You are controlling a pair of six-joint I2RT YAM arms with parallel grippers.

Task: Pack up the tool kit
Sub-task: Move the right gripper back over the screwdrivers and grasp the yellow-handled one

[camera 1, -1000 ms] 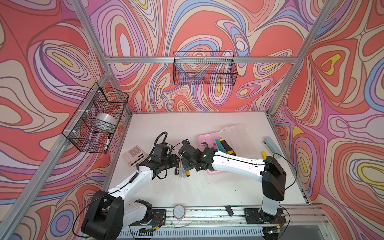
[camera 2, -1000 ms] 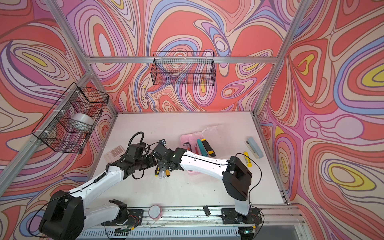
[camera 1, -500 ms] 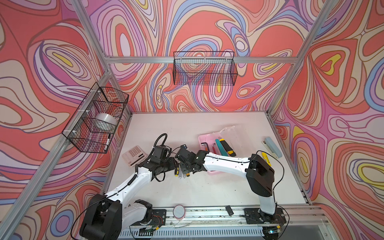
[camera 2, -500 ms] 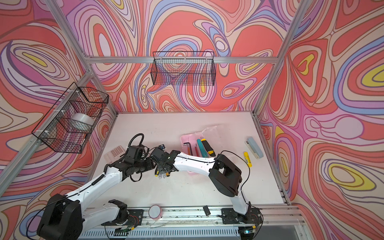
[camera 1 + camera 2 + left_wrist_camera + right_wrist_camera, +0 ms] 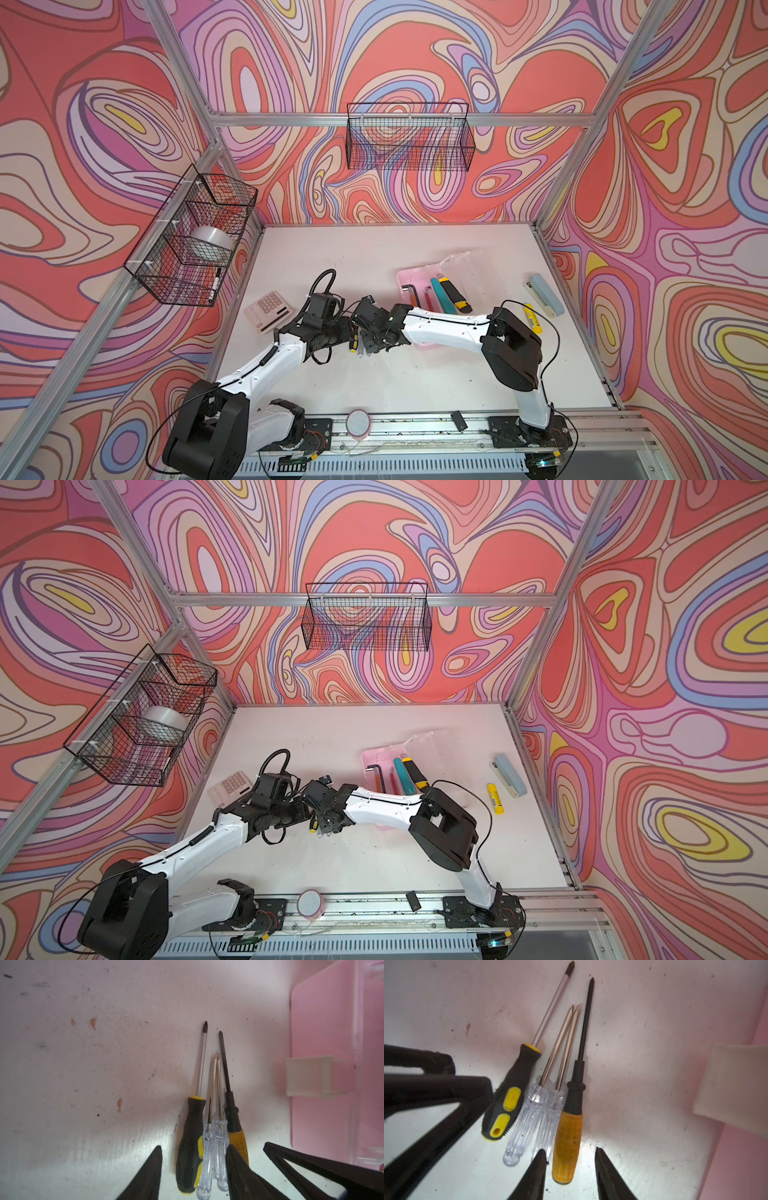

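The tool kit case (image 5: 404, 277) sits open on the right half of the desk (image 5: 374, 245), with its lid (image 5: 463, 264) folded back. The hex keys (image 5: 411, 291), teal tool (image 5: 439, 293) and utility knife (image 5: 455, 296) are already inside.

What's not packed is the bunch of four screwdrivers (image 5: 209, 1105), lying side by side on the desk just beside the case. So I'd say we're at the screwdriver pickup step.

The left pincer (image 5: 194, 1147) is about half open. It straddles the black-yellow handle (image 5: 188, 1147) and the two clear handles (image 5: 215, 1147) without squeezing them. The right pincer (image 5: 570, 1149) is narrower, with a finger on either side of the orange handle (image 5: 568, 1142) and small gaps both sides, so it's holding nothing.

Next move imo: close on one handle without dragging its neighbours, lift it, and swing over to the case.
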